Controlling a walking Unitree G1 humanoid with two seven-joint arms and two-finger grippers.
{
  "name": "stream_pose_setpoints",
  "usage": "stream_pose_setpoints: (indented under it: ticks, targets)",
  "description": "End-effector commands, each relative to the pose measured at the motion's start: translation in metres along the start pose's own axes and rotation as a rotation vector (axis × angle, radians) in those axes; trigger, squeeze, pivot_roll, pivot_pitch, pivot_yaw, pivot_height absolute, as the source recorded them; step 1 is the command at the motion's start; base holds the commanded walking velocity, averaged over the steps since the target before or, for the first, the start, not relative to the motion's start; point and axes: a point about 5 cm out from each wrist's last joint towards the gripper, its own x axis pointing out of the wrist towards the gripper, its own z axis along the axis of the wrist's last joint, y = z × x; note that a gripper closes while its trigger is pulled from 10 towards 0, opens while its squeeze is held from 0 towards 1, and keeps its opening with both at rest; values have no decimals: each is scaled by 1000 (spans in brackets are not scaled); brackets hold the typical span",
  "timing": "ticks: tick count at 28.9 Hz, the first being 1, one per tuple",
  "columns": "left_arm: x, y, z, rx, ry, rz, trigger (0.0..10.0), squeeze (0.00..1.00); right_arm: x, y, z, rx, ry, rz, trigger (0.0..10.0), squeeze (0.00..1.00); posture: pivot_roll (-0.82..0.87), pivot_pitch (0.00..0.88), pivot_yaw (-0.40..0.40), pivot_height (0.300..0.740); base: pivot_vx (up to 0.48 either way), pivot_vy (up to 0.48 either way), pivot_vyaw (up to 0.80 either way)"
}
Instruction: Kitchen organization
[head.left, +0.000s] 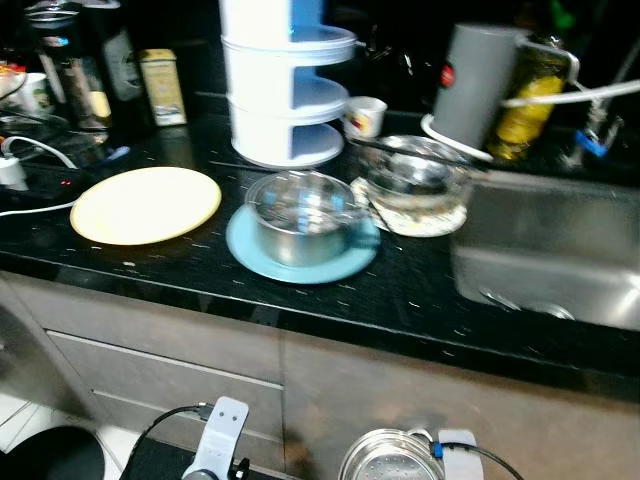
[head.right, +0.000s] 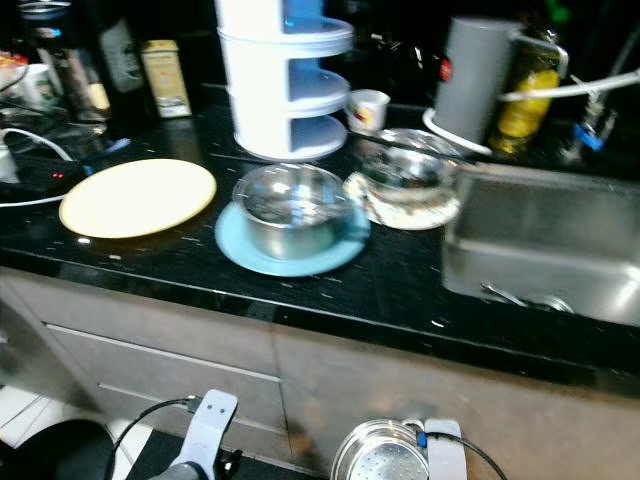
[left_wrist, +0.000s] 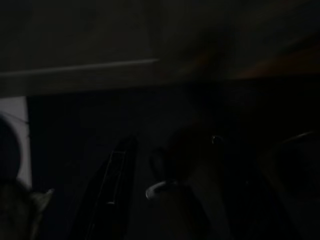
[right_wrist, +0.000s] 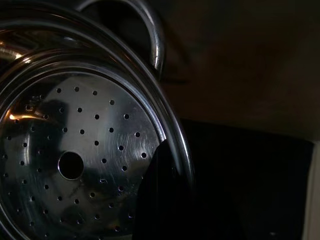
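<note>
Though half cut off, steel strainer (head.left: 388, 463).

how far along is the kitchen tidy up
Early. In hand: the right gripper holds a perforated steel strainer below the black counter. Left: round yellow plate, steel bowl on a blue plate, another steel bowl remain out.

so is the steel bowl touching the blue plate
Touching. The left eye view shows the steel bowl sitting directly on the blue plate, whose rim rings the bowl's base with no gap.
</note>
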Motion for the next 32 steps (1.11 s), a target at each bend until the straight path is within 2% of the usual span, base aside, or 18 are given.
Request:
stream_pose_setpoints:
  ticks: [1,3,12,24,29,32]
  targets:
    - [-2,8,-8,-14,32,19,10000,0,-5,-8,-20,-14,81,-29,10000,0,-94,147,-31,740,0,0,0]
    - [-3,8,-8,-21,28,20,10000,0,-4,-8,-20,-14,81,-28,10000,0,-94,147,-31,740,0,0,0]
    - [-4,9,-10,-20,24,23,10000,0,-4,-7,-20,-23,83,-19,10000,0,-91,142,-32,740,0,461,0]
    - [-4,12,-10,17,23,34,10000,0,-5,-5,-21,-18,87,-11,10000,0,-90,146,-30,740,0,0,0]
    - [-3,11,-7,30,16,30,10000,0,-5,-4,-24,11,117,2,10000,0,-91,149,-28,740,0,0,0]
    - [-3,11,-6,36,13,30,10000,0,-6,-5,-27,23,139,-4,10000,0,-89,153,-27,740,0,0,-800]
